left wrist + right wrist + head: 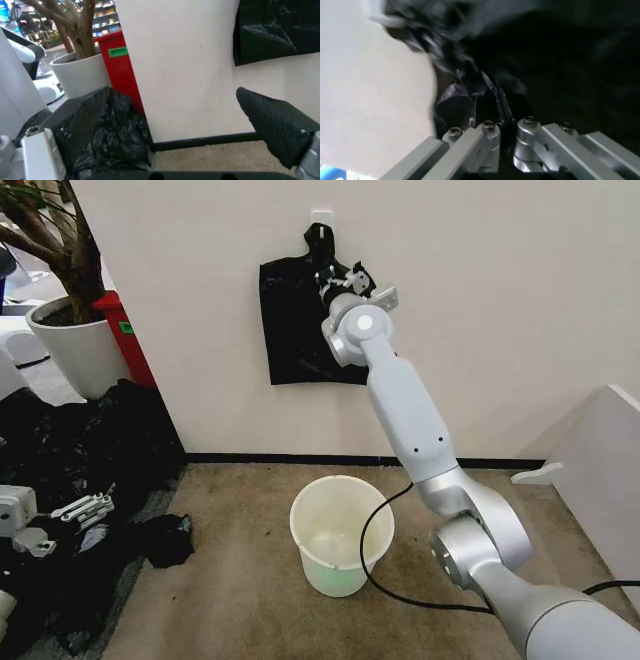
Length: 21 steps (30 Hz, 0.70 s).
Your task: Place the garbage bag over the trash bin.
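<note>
In the upper middle of the head view, the right gripper (338, 280) is raised against the wall with its fingers pressed together on the garbage bag (295, 330), a black bag hanging flat from a hook (320, 216) near the top of the frame. The trash bin (341, 533), a white bucket, stands upright on the carpet (240, 600) in the lower middle, well below the bag. The left gripper (85, 508) sits low at the left edge above a heap of black plastic sheeting (80, 440), its fingers spread apart.
</note>
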### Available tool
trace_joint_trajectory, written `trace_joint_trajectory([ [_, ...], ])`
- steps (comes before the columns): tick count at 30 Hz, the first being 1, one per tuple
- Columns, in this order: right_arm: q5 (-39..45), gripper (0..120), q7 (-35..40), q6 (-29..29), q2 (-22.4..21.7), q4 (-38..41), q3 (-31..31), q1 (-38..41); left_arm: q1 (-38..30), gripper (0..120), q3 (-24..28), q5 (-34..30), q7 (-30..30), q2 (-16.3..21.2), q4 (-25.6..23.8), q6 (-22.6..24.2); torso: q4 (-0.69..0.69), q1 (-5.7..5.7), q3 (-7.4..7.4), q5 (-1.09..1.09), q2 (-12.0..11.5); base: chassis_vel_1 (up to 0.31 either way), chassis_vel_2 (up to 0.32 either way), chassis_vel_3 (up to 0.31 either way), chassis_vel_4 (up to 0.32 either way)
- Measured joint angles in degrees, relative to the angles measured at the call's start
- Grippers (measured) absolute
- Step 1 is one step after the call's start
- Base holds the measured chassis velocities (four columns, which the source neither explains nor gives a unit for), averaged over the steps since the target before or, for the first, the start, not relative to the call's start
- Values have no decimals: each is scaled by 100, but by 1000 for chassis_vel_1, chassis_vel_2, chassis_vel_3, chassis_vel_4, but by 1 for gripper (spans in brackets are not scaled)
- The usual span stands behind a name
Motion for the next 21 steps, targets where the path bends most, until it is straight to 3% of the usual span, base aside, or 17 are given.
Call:
trace_joint_trajectory([
  [8, 109, 0, 456, 168, 0, 593, -276, -481, -19, 100, -7, 106, 136, -170, 0, -209, 1, 0, -1, 0, 0, 0, 0, 0, 0],
  [21, 176, 0, 577, 212, 0, 1178, -399, -1097, -35, 100, 72, 189, 189, -240, 0, -257, 0, 0, -1, 0, 1, 0, 0, 0, 0],
])
